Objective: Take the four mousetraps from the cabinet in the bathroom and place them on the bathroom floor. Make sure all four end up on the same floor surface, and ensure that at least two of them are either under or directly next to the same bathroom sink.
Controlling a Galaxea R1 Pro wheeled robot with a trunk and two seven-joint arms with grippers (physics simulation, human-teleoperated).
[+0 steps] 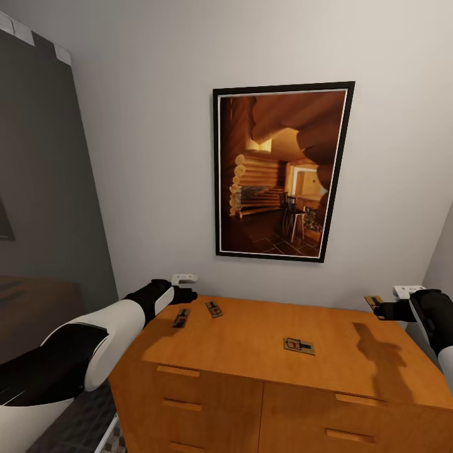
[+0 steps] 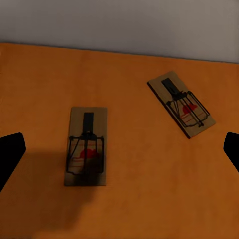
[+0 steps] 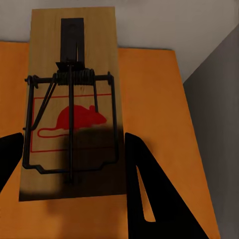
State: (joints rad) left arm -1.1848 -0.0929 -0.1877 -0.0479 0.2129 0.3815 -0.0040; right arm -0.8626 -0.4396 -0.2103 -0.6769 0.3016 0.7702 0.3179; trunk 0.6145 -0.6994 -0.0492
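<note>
On the flat top of the orange-brown cabinet (image 1: 251, 340) lie three mousetraps: two near its left back corner (image 1: 181, 318) (image 1: 214, 309) and one in the middle (image 1: 299, 345). My left gripper (image 1: 187, 294) hovers open above the left pair; the left wrist view has both traps (image 2: 86, 147) (image 2: 181, 104) between its wide-spread fingertips (image 2: 11, 154). My right gripper (image 1: 384, 309) is shut on a fourth mousetrap (image 1: 374, 302), held above the cabinet's right back corner. In the right wrist view the mousetrap (image 3: 72, 114) sits between the dark fingers (image 3: 149, 194). The bathroom sink is out of view.
A framed log-cabin picture (image 1: 280, 170) hangs on the white wall behind the cabinet. White parts of my grippers show just above the top's back corners. Drawer fronts with slab pulls (image 1: 179, 371) face me. A dark wall (image 1: 44, 189) and dim bathroom floor (image 1: 88, 415) lie to the left.
</note>
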